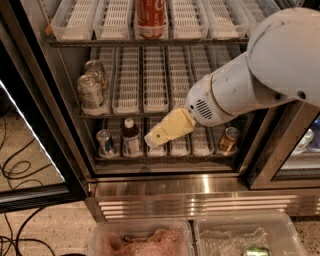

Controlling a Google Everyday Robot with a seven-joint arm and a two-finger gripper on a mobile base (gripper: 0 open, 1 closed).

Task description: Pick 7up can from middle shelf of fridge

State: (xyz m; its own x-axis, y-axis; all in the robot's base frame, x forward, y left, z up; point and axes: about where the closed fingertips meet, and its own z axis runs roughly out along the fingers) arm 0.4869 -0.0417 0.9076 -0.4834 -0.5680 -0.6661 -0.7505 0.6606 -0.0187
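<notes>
Two pale silvery-green 7up cans stand in the leftmost lane of the middle shelf (155, 106) of the fridge (200, 192), the front one (91, 92) just ahead of the rear one (95, 70). My gripper (159, 134), yellow-tipped on a white arm (250, 80), hangs in front of the bottom shelf's middle lanes. It is below and to the right of the cans, touching nothing. It holds nothing.
A red cola can (150, 15) stands on the top shelf. The bottom shelf holds a small blue-silver can (105, 142), a dark bottle (131, 138) and a copper can (229, 140). The open glass door (30, 150) is at left. Two plastic bins (140, 240) sit on the floor in front.
</notes>
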